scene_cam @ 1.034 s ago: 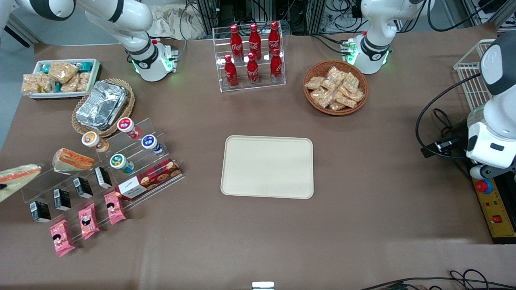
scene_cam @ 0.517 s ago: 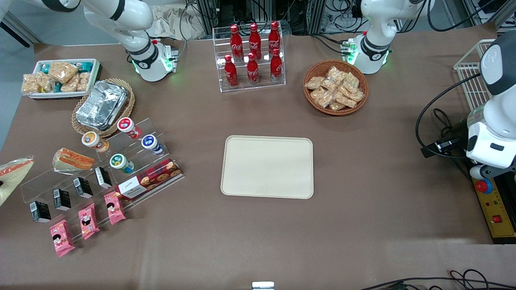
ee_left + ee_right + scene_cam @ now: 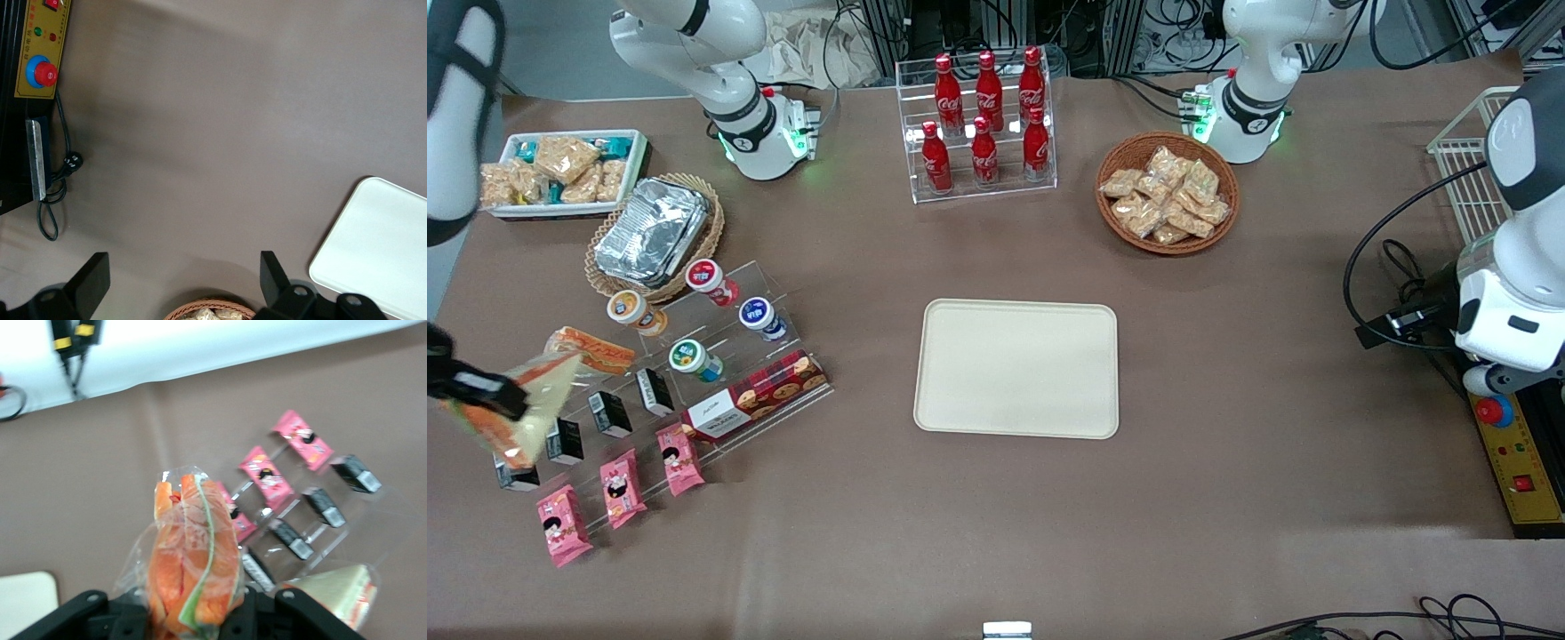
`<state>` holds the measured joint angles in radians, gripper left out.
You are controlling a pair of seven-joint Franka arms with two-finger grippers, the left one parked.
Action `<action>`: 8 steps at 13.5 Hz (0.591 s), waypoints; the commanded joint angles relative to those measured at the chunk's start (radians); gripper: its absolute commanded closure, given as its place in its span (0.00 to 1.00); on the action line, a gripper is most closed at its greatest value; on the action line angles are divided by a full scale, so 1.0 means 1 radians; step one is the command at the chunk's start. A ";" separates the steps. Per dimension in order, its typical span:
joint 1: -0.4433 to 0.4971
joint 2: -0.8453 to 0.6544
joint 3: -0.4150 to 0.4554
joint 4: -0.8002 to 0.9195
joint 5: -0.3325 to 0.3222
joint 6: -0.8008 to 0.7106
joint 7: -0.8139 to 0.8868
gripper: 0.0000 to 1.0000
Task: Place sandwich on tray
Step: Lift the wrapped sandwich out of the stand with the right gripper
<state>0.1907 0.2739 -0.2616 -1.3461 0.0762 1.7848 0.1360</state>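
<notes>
My right gripper [image 3: 473, 388] is shut on the sandwich [image 3: 516, 411], a long clear-wrapped wedge with orange and light-green stripes. It holds the sandwich in the air over the acrylic rack's end, at the working arm's end of the table. In the right wrist view the sandwich [image 3: 193, 550] sticks out from between the black fingers [image 3: 248, 619] of the gripper [image 3: 193, 623]. The cream-beige tray [image 3: 1018, 369] lies flat at the table's middle, well apart from the gripper, with nothing on it. A corner of the tray [image 3: 20, 600] shows in the right wrist view, and part of it [image 3: 380, 253] in the left wrist view.
A stubbier wrapped sandwich [image 3: 591, 349] lies on the acrylic rack [image 3: 649, 356], with black cartons, cups and a cookie box [image 3: 751, 396]. Pink packets [image 3: 618, 489] lie nearer the camera. Foil trays [image 3: 649, 231], a white snack bin [image 3: 560, 169], a cola rack [image 3: 983, 116] and a snack basket [image 3: 1167, 191] stand farther back.
The gripper and sandwich have come in from the picture's edge to above the rack's end. The sandwich has turned from lying across to pointing down toward the camera.
</notes>
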 commanded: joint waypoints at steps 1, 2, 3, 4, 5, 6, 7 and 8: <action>0.099 -0.007 -0.008 -0.005 -0.062 -0.015 -0.003 0.74; 0.165 -0.004 -0.010 -0.007 -0.100 -0.009 -0.004 0.75; 0.220 0.004 -0.010 -0.007 -0.130 -0.010 -0.003 0.75; 0.272 0.019 -0.010 -0.005 -0.150 -0.007 -0.007 0.75; 0.326 0.040 -0.010 -0.004 -0.176 -0.004 -0.007 0.75; 0.392 0.063 -0.010 -0.005 -0.208 -0.002 -0.007 0.75; 0.448 0.088 -0.010 -0.005 -0.238 -0.001 -0.006 0.76; 0.493 0.112 -0.008 -0.004 -0.245 0.004 -0.007 0.82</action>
<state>0.6069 0.3351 -0.2555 -1.3651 -0.1237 1.7850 0.1356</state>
